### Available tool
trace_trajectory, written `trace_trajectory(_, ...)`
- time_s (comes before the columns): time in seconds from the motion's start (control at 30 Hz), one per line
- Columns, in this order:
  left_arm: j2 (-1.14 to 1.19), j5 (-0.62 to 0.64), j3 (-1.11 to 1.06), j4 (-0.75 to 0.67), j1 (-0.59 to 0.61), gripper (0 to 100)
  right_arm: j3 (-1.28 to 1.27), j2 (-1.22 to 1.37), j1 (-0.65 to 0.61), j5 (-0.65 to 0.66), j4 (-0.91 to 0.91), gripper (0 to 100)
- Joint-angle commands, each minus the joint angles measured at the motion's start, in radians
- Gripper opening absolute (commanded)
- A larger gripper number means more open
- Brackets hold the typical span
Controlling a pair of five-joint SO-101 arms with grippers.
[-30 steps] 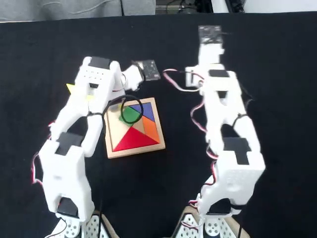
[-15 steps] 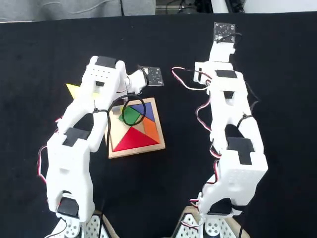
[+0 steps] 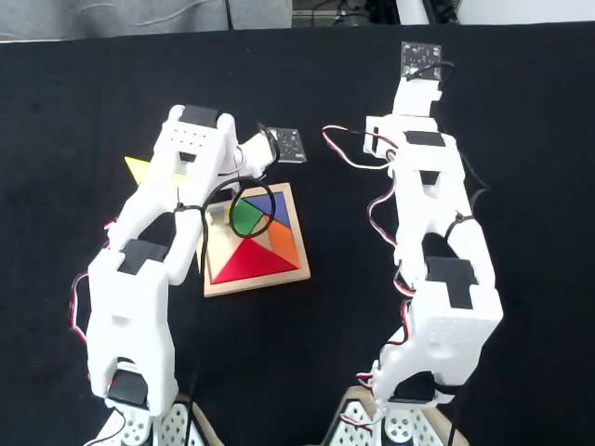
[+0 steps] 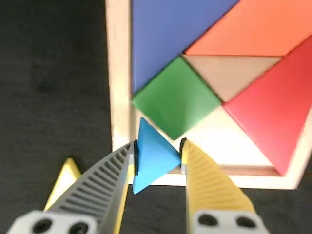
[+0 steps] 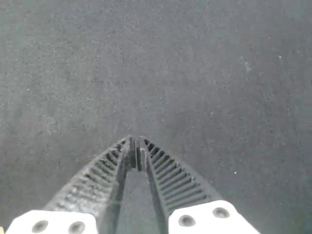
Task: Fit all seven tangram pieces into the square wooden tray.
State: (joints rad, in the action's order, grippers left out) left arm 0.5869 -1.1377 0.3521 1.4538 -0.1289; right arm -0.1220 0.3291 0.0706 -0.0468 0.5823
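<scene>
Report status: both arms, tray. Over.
Left tool letting go of blue triangle, at tray corner. Right tool shut, empty, over cloth. Yellow triangle outside tray.

The left arm (image 3: 139, 269) rose from its base at the near edge and stretched away over the table, its upper links leaning inward toward the other arm, the left wrist (image 3: 244, 153) turned in at the far end. The left gripper (image 4: 157, 145) pointed downward, its grey finger (image 4: 105, 180) and yellow finger (image 4: 207, 180) opening on either side of a small blue triangle (image 4: 153, 158), letting go of its edges. The right arm (image 3: 437, 242) reached nearly straight away from its base, links almost in one line, the right wrist (image 3: 416, 88) farthest out. The right gripper (image 5: 135, 148) was closed with nothing in it, its ribbed fingers (image 5: 168, 178) meeting at their tips
</scene>
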Motion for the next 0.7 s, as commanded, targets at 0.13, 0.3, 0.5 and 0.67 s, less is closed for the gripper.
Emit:
trace_trajectory(0.13, -0.015, 0.014, 0.031, -0.020, 0.024, 14, 0.015, -0.028, 0.003, -0.011, -0.020, 1.5)
trace_trajectory(0.3, -0.015, 0.086, 0.031, -0.020, 0.022, 21, 0.015, -0.028, 0.003, -0.011, -0.020, 1.5)
trace_trajectory(0.5, -0.015, 0.032, 0.031, 0.012, 0.022, 21, 0.015, -0.028, 0.003, -0.011, -0.020, 1.5)
trace_trajectory(0.67, -0.015, 0.023, 0.041, 0.006, 0.041, 21, 0.015, -0.028, 0.003, -0.011, -0.020, 1.5)
